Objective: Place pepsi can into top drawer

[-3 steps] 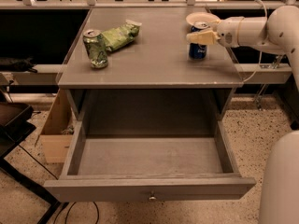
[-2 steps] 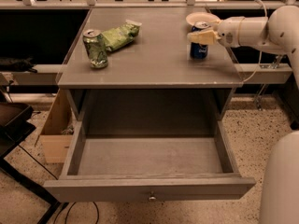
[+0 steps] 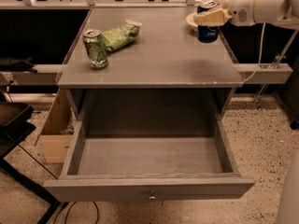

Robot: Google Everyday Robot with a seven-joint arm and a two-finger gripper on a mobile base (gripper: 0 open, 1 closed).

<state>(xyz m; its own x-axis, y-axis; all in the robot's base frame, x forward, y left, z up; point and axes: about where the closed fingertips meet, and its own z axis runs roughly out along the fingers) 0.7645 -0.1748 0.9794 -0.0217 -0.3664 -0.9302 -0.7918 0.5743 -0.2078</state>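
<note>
The pepsi can [image 3: 207, 31] is dark blue with a silver top. It hangs a little above the far right part of the grey cabinet top [image 3: 154, 55]. My gripper [image 3: 211, 17] reaches in from the right on a white arm and is shut on the can's upper part. The top drawer [image 3: 149, 188] is pulled fully out below the cabinet top. Its inside shows nothing in it, and its small metal knob [image 3: 152, 196] is on the front panel. The can is well behind and above the drawer's opening.
A green can [image 3: 96, 48] stands at the left of the cabinet top, with a green snack bag [image 3: 119, 35] behind it. A white dish [image 3: 192, 20] lies just behind the pepsi can. A cardboard box [image 3: 55, 136] and a black chair [image 3: 14, 120] are on the floor at left.
The gripper has lifted the pepsi can off the cabinet top; can and gripper now sit higher in the view. The green can, bag and drawer have not moved.
</note>
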